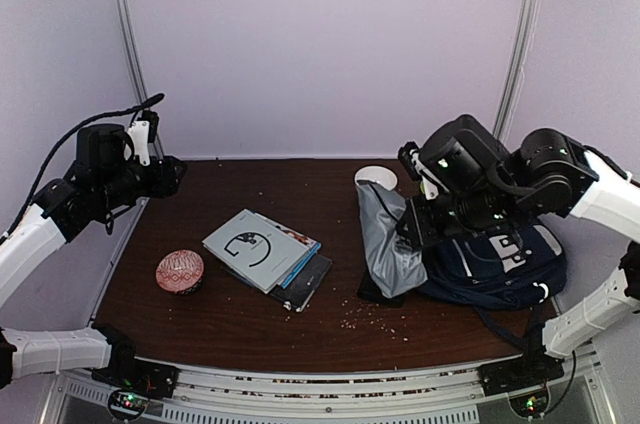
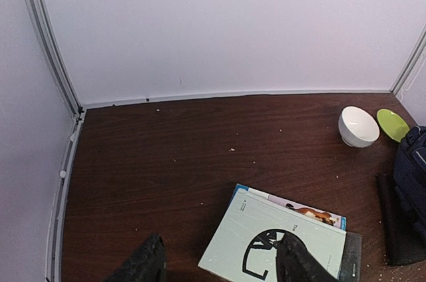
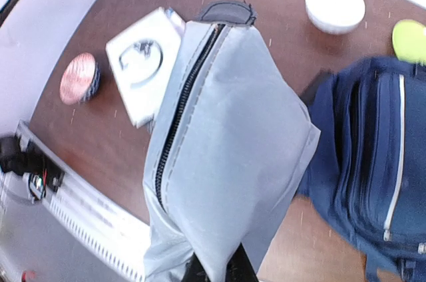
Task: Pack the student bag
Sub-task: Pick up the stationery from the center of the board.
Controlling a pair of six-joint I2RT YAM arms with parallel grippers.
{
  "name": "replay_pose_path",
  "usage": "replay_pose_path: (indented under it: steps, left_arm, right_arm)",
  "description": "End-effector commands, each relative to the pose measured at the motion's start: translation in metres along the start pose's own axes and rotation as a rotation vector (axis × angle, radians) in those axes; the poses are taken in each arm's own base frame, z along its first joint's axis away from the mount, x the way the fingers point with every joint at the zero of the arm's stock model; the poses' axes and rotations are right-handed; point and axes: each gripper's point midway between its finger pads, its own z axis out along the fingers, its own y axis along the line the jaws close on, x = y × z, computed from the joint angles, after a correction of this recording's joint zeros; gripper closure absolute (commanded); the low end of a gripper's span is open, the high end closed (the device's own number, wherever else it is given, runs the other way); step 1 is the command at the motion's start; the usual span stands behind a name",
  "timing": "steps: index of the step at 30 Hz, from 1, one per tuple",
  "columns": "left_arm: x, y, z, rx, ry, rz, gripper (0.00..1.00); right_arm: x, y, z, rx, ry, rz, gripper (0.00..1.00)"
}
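Observation:
The student bag (image 1: 500,266), a navy backpack with white trim, lies on its side at the right of the table; the right wrist view shows it (image 3: 373,155) to the right of the pouch. My right gripper (image 3: 214,270) is shut on one end of a grey zippered pouch (image 3: 226,142). The pouch (image 1: 386,244) hangs just left of the bag, lifted over the table. My left gripper (image 2: 219,269) is open and holds nothing. It hovers high at the table's back left, off to the left of a pale book (image 2: 279,245).
A stack of books (image 1: 262,249) lies mid-table over a dark flat case (image 1: 310,279). A round red-patterned item (image 1: 180,271) sits to their left. A white bowl (image 2: 358,126) and a green plate (image 2: 393,124) stand at the back right. Crumbs dot the front.

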Motion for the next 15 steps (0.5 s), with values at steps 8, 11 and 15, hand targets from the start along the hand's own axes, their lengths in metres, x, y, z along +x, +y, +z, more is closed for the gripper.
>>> replay_pose_path:
  steps: [8, 11, 15]
  left_arm:
    - [-0.016, 0.002, -0.003, -0.009, -0.043, -0.013, 0.04]
    - [-0.015, 0.002, -0.002, -0.011, -0.039, -0.011, 0.04]
    - [-0.014, 0.001, 0.001, -0.010, -0.030, -0.005, 0.04]
  right_arm:
    - [-0.158, 0.013, 0.137, 0.138, -0.373, 0.022, 1.00]
    - [-0.187, 0.022, 0.170, 0.141, -0.406, 0.042, 1.00]
    - [-0.215, 0.029, 0.214, 0.125, -0.412, 0.094, 1.00]
